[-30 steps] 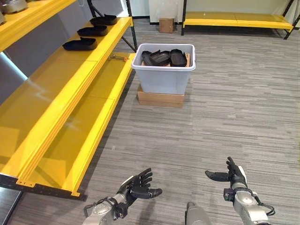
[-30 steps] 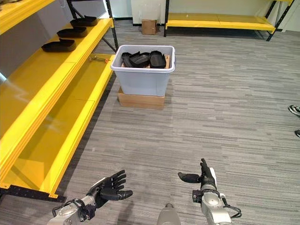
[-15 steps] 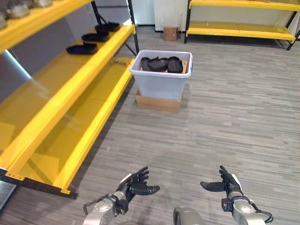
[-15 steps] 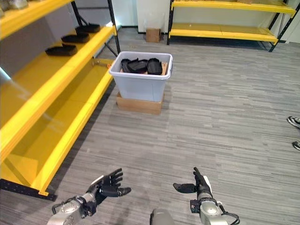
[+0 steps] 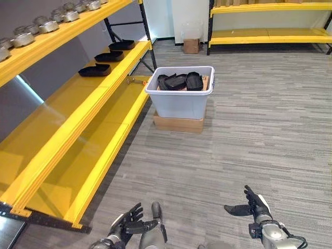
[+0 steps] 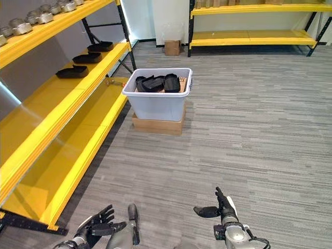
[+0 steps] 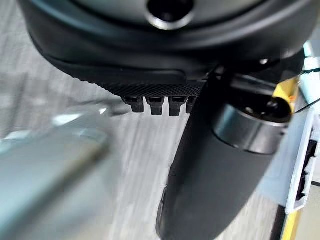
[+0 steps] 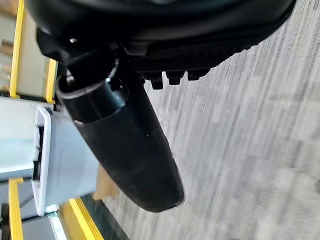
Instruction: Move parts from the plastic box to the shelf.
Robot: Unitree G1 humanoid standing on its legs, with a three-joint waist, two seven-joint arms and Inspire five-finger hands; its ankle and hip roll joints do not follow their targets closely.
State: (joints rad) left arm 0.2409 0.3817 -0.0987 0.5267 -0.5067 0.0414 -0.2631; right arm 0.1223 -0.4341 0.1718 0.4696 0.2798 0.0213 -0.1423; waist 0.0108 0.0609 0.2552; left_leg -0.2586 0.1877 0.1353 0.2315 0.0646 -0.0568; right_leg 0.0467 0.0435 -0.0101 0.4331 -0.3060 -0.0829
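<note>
yellow shelf [image 5: 111,78] at far left carries three black parts [image 5: 94,70], well beyond the left hand [image 5: 126,226], whose fingers are spread and released. ahead of both hands, the plastic box [image 5: 180,97] holds more black parts [image 5: 180,81] on a cardboard box [image 5: 178,123]. right hand [image 5: 255,207] fingers released too.

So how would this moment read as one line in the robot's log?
left hand: open, empty | right hand: open, empty | black parts: in white plastic box | yellow metal shelf: three parts
</note>
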